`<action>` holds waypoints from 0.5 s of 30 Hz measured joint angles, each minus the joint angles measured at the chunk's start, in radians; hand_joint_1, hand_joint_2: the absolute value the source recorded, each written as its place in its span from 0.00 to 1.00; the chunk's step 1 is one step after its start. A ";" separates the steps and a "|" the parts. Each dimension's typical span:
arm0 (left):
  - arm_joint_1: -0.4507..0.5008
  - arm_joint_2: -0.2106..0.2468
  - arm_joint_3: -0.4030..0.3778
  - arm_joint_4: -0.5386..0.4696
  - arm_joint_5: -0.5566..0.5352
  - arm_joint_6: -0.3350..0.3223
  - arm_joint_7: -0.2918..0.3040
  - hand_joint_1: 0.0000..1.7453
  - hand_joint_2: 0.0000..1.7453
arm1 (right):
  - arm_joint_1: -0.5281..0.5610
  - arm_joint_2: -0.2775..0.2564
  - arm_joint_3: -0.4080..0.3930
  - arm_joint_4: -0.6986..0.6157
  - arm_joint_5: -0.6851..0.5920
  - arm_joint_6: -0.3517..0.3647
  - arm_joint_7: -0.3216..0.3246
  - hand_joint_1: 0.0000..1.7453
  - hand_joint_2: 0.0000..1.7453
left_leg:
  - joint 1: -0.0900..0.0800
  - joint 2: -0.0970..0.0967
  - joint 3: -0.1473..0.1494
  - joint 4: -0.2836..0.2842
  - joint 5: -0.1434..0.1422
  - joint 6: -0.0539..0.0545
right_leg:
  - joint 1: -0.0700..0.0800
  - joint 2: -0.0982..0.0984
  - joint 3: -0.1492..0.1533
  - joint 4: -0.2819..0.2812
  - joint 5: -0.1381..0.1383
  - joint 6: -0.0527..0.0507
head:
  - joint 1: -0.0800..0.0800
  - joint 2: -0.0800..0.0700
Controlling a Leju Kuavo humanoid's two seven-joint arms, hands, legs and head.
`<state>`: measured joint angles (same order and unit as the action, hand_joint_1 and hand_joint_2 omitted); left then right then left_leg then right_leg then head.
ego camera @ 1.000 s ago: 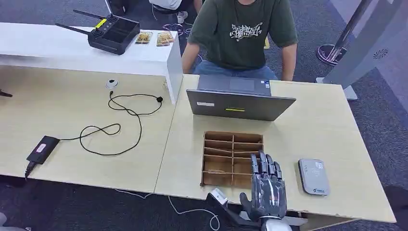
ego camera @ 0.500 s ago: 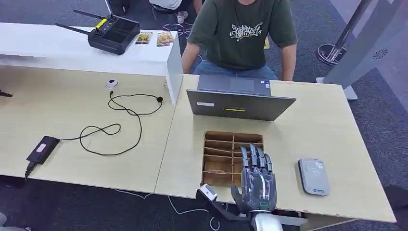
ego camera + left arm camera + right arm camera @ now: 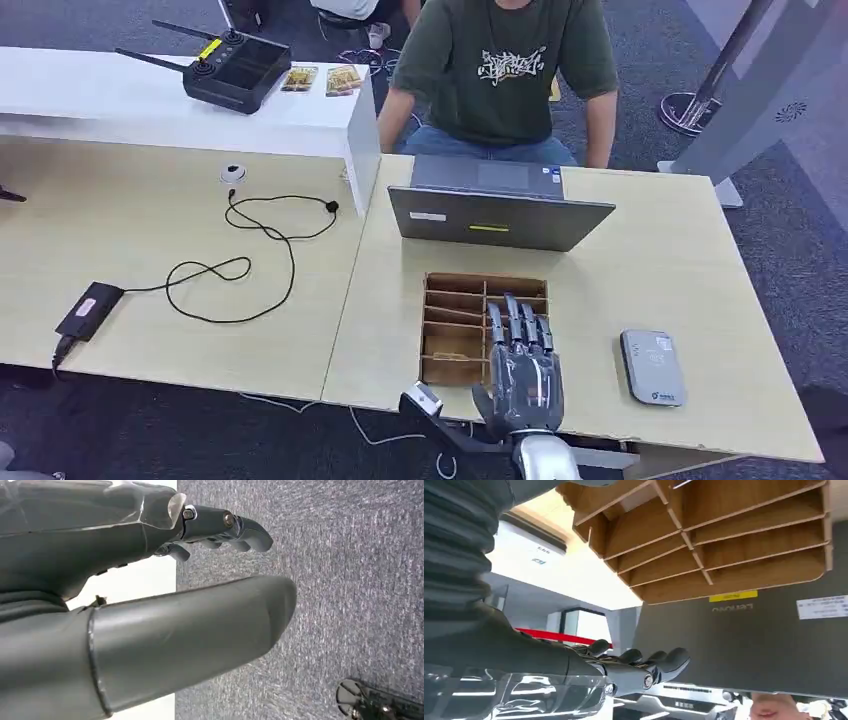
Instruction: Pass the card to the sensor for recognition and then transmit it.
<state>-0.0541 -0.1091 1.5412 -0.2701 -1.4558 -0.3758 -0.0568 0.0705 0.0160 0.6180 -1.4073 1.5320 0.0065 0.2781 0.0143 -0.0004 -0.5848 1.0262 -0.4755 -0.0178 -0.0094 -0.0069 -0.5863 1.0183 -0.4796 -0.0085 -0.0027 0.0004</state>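
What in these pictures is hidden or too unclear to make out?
- Cards in the wooden organizer: head view, the right hand covers the near-right slots; slot contents too small.
- Print on the grey sensor: head view, too small.
- Person: head view, cut off by the top edge.
- Laptop screen: faces away.

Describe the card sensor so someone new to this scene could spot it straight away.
Start at the light wooden table with the grey laptop at its far side. In front of the laptop lies a brown wooden slotted organiser tray, with the robot's right hand over its near right corner. The small flat grey rounded-rectangle sensor lies beside it toward the table's right end, the only grey slab flat on the wood.
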 joint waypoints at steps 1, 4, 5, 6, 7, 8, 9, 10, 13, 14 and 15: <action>-0.001 -0.001 0.000 0.000 0.001 0.001 0.001 0.00 0.00 | -0.001 0.000 0.001 0.004 0.000 0.000 -0.001 0.00 1.00 | 0.000 0.000 0.000 0.000 0.000 0.000 | 0.000 0.000 0.000 0.000 0.000 0.000 | 0.000 0.000; -0.003 -0.003 0.000 0.000 0.009 0.003 0.007 0.00 0.00 | -0.006 0.000 0.005 0.015 -0.012 0.007 -0.003 0.00 1.00 | 0.000 0.000 0.000 0.000 0.000 0.000 | 0.000 0.000 0.000 0.000 0.000 0.000 | 0.000 0.000; -0.003 -0.004 0.000 0.000 0.011 0.005 0.011 0.00 0.00 | -0.006 0.000 0.005 0.018 -0.016 0.012 -0.002 0.00 1.00 | 0.000 0.000 0.000 0.000 0.000 0.000 | 0.000 0.000 0.000 0.000 0.000 0.000 | 0.000 0.000; -0.003 -0.005 0.000 0.000 0.011 0.007 0.011 0.00 0.00 | -0.007 0.000 0.006 0.020 -0.021 0.014 0.001 0.00 1.00 | 0.000 0.000 0.000 0.000 0.000 0.000 | 0.000 0.000 0.000 0.000 0.000 0.000 | 0.000 0.000; -0.003 -0.006 0.000 0.000 0.012 0.008 0.012 0.00 0.00 | -0.008 0.000 0.006 0.023 -0.024 0.016 0.003 0.00 1.00 | 0.000 0.000 0.000 0.000 0.000 0.000 | 0.000 0.000 0.000 0.000 0.000 0.000 | 0.000 0.000; -0.003 -0.007 0.000 0.000 0.012 0.008 0.012 0.00 0.00 | -0.010 0.000 0.007 0.026 -0.026 0.018 0.006 0.00 1.00 | 0.000 0.000 0.000 0.000 0.000 0.000 | 0.000 0.000 0.000 0.000 0.000 0.000 | 0.000 0.000; -0.004 -0.008 0.000 0.000 0.013 0.009 0.013 0.00 0.00 | -0.012 0.000 0.008 0.031 -0.029 0.019 0.008 0.00 1.00 | 0.000 0.000 0.000 0.000 0.000 0.000 | 0.000 0.000 0.000 0.000 0.000 0.000 | 0.000 0.000; -0.004 -0.008 0.000 0.000 0.015 0.009 0.014 0.00 0.00 | -0.014 0.000 0.009 0.034 -0.031 0.020 0.010 0.00 1.00 | 0.000 0.000 0.000 0.000 0.000 0.000 | 0.000 0.000 0.000 0.000 0.000 0.000 | 0.000 0.000; -0.005 -0.008 0.000 0.000 0.018 0.010 0.015 0.00 0.00 | -0.019 0.002 0.009 0.046 -0.038 0.020 0.025 0.00 1.00 | 0.000 0.000 0.000 0.000 0.000 0.000 | 0.000 0.000 0.000 0.000 0.000 0.000 | 0.000 0.000; -0.005 -0.008 0.000 0.000 0.018 0.011 0.015 0.00 0.00 | -0.020 0.003 0.009 0.051 -0.040 0.019 0.027 0.00 1.00 | 0.000 0.000 0.000 0.000 0.000 0.000 | 0.000 0.000 0.000 0.000 0.000 0.000 | 0.000 0.000; -0.005 -0.008 0.000 0.000 0.019 0.011 0.018 0.00 0.00 | -0.022 0.004 0.009 0.055 -0.043 0.019 0.031 0.00 1.00 | 0.000 0.000 0.000 0.000 0.000 0.000 | 0.000 0.000 0.000 0.000 0.000 0.000 | 0.000 0.000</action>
<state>-0.0594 -0.1171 1.5412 -0.2701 -1.4370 -0.3651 -0.0389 0.0483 0.0198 0.6271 -1.3524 1.4885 0.0256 0.3090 0.0143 -0.0003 -0.5848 1.0262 -0.4755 -0.0178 -0.0094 -0.0068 -0.5864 1.0183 -0.4796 -0.0086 -0.0027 0.0000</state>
